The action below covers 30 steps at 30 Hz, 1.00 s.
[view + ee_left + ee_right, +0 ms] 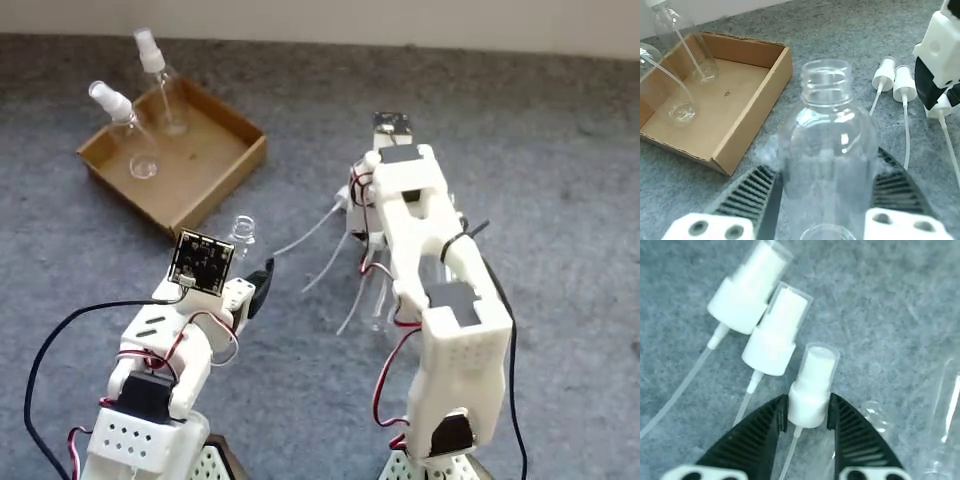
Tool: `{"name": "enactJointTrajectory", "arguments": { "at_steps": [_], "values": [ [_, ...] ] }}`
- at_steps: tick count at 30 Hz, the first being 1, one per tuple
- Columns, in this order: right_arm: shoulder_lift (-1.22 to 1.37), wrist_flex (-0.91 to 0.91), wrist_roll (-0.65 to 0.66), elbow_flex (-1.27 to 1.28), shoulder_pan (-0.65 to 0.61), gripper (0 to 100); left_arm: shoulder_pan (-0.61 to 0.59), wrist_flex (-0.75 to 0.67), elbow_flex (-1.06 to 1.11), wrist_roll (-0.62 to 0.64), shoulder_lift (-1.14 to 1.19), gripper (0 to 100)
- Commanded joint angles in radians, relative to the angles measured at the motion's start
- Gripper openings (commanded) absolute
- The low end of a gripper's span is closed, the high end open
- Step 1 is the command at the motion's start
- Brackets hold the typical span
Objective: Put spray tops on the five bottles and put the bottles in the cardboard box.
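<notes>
As I read it, the step in hand is capping the third bottle. The right hand point(807, 405) has to lift the spray top point(812, 385) off the bench point(560, 150) and feed its dip tube into the open neck.

To do it well, I'd lift straight up so the long tube clears the two spare tops point(775, 335) lying just beside it. I'd then let the tube hang plumb before carrying it across. The tube tip should enter the neck first, and only then should the collar come down and twist on. The bottle should be held upright and steady. Its clear wall looks slippery, and any tilt would likely send the tube past the rim.

The right hand is open to a narrow gap. Its two black fingers are on either side of the white collar while the top lies flat on the bench.

The left hand point(825, 185) is closed round the belly of the bottle point(827, 125), holding it upright with the neck open and bare. Seen from above, the right hand works at about 3 o'clock from that bottle. The cardboard box point(225, 185) sits at about 11 o'clock from the bottle, with two capped bottles point(170, 100) standing inside.
</notes>
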Motion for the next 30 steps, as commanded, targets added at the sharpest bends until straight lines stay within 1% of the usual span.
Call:
{"name": "enactJointTrajectory", "arguments": {
  "at_steps": [1, 8, 15, 17, 20, 22, 25, 30],
  "values": [
    [0.03, 0.048, -0.005, -0.105, 0.018, 12.0, 0.01, -0.021, -0.005, 0.011, -0.016, 13],
    [0.125, 0.047, -0.003, -0.117, 0.018, 12.1, 0.01, -0.021, -0.004, 0.009, -0.016, 13],
    [0.128, 0.047, -0.003, -0.117, 0.019, 11.5, 0.01, -0.021, -0.004, 0.009, -0.016, 13],
    [0.128, 0.047, -0.003, -0.117, 0.019, 9.5, 0.01, -0.021, -0.004, 0.009, -0.016, 13],
    [0.128, 0.047, -0.003, -0.134, 0.022, 3.2, 0.01, -0.021, -0.002, 0.009, -0.016, 13],
    [0.128, 0.051, 0.005, -0.16, 0.022, 0.8, 0.012, -0.021, -0.002, 0.009, -0.019, 13],
    [0.127, 0.12, 0.055, -0.228, 0.021, 0.5, 0.028, -0.021, -0.001, 0.009, -0.022, 13],
    [0.127, 0.291, 0.068, -0.433, 0.03, 0.5, 0.12, -0.048, 0.039, 0.006, -0.024, 13]
  ]
}}
